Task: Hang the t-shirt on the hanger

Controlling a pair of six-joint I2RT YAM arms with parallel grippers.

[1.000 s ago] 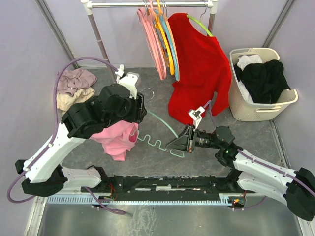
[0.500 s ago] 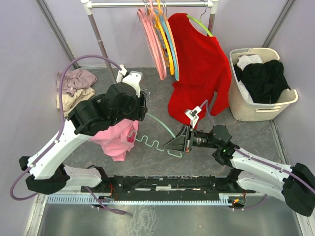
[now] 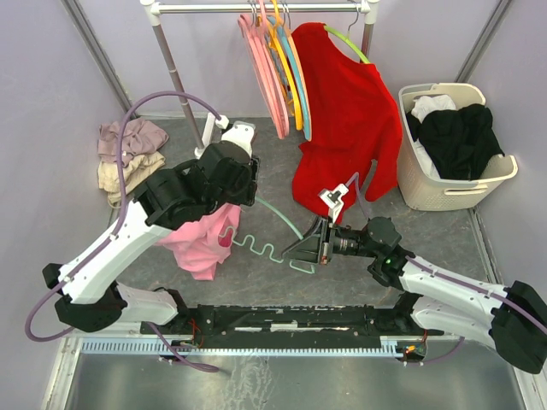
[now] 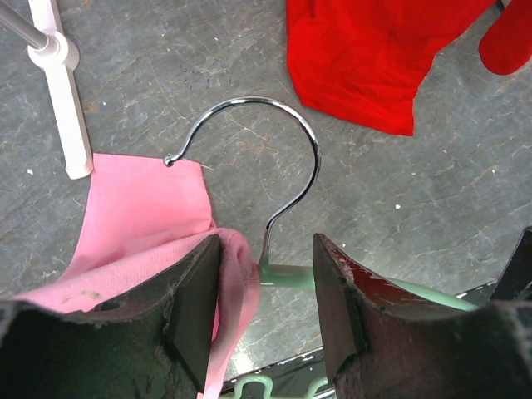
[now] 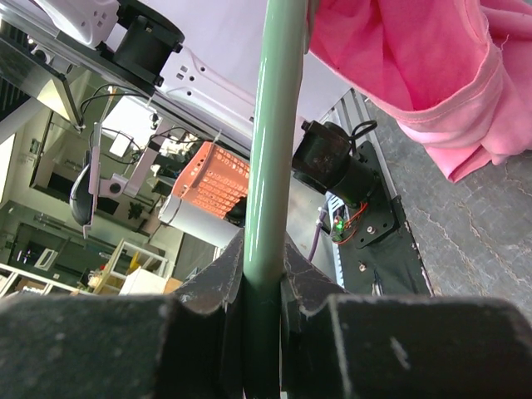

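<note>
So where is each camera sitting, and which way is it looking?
Top: sits high behind the arms, faces down over the hanger, t-shirt and red shirt; both whole arms show.
Left wrist: rides the left arm, faces down between the two fingers of the left tool at the hook and t-shirt.
Right wrist: rides the right arm, faces along the hanger bar that the right tool clamps.
All three share the hanger and t-shirt.

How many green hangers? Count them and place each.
2. The mint hanger is low at centre, the right claw shut on its bar. The lime hanger hangs on the rail, in the red shirt. More may hide among the bunched hangers.
</note>
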